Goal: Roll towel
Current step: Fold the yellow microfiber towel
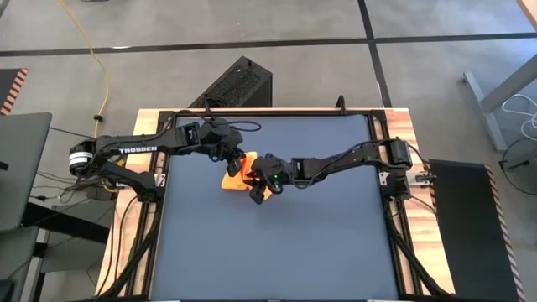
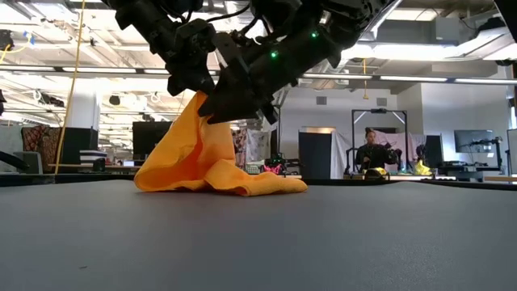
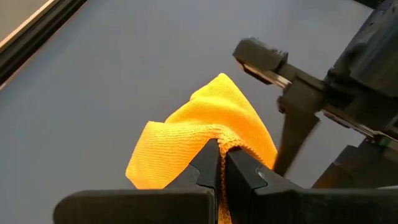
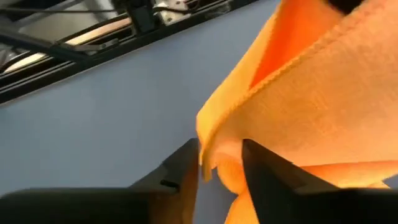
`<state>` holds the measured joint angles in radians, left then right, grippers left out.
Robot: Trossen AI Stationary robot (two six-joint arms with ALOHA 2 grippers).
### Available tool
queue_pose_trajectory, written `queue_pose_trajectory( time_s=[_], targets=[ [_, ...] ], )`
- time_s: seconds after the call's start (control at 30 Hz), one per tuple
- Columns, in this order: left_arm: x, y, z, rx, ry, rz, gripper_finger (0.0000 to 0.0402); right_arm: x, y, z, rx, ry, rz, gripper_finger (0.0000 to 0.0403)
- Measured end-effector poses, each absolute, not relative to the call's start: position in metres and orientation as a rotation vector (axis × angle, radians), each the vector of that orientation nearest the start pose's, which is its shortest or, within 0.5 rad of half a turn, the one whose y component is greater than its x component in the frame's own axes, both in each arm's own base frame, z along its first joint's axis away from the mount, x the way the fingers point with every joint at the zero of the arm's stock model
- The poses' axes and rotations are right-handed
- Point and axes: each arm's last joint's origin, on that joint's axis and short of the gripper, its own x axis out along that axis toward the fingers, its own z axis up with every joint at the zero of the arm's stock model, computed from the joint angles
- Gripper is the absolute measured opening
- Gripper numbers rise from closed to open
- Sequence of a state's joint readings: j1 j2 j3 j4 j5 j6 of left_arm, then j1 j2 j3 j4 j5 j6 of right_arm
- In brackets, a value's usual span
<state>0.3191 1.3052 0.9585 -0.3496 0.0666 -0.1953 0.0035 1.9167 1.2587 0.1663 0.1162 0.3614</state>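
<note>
The yellow-orange towel (image 1: pixel 232 179) lies bunched left of the table's middle. Its upper part is raised, and its lower folds (image 2: pixel 242 184) rest on the dark blue tabletop (image 1: pixel 277 243). My left gripper (image 1: pixel 237 161) is shut on the towel's raised part from the far left; it also shows in the low view (image 2: pixel 192 87). My right gripper (image 1: pixel 258 186) is open right beside it. In the right wrist view, its two fingers stand on either side of a hanging fold (image 4: pixel 217 158) of the towel. My left gripper pinches a hemmed edge (image 3: pixel 231 144) of the towel between its two fingertips, coming slanting down from above. The towel hangs slack below the fingers (image 2: pixel 194 129), with its lower folds on the table. Whether my right gripper's fingers touch the fold between them, I cannot tell.
A black case (image 1: pixel 239 84) stands on the floor past the table's far edge. Black frame rails (image 1: pixel 394 226) run along the table's sides. There is bare tabletop toward the near edge. A person (image 2: pixel 371 153) sits far back in the room.
</note>
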Motion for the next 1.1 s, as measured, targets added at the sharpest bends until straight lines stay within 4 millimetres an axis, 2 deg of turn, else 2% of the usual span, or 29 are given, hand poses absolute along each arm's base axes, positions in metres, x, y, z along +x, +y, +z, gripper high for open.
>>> queue_pose_trajectory(
  time_s=[0.17,0.23,0.37,0.47,0.67,0.83,0.93,1.03,1.1],
  targets=[
    [0.262,0.085,0.269,-0.310,0.662,0.307,0.0000,0.424,-0.006,0.201,0.333,0.510,-0.158,0.0031],
    [0.262,0.085,0.270,-0.306,0.661,0.305,0.0000,0.422,-0.012,0.202,0.334,0.525,-0.142,0.0016],
    [0.262,0.085,0.269,-0.303,0.662,0.308,0.0001,0.409,-0.027,0.215,0.355,0.584,-0.189,0.0017],
    [0.262,0.085,0.269,-0.304,0.664,0.307,0.0009,0.392,-0.037,0.233,0.331,0.634,-0.214,0.0012],
    [0.261,0.081,0.267,-0.305,0.698,0.299,0.0051,0.344,-0.049,0.283,0.251,0.697,-0.234,0.0012],
    [0.262,0.074,0.262,-0.293,0.750,0.326,0.0090,0.307,-0.053,0.308,0.247,0.759,-0.260,0.0012],
    [0.265,0.066,0.255,-0.279,0.753,0.330,0.0108,0.290,-0.052,0.311,0.253,0.841,-0.273,0.0012],
    [0.267,0.054,0.236,-0.261,0.778,0.286,0.0119,0.281,-0.054,0.306,0.263,0.943,-0.292,0.0012],
    [0.272,0.041,0.223,-0.212,0.772,0.198,0.0121,0.279,-0.055,0.302,0.273,0.987,-0.307,0.0013]
  ],
)
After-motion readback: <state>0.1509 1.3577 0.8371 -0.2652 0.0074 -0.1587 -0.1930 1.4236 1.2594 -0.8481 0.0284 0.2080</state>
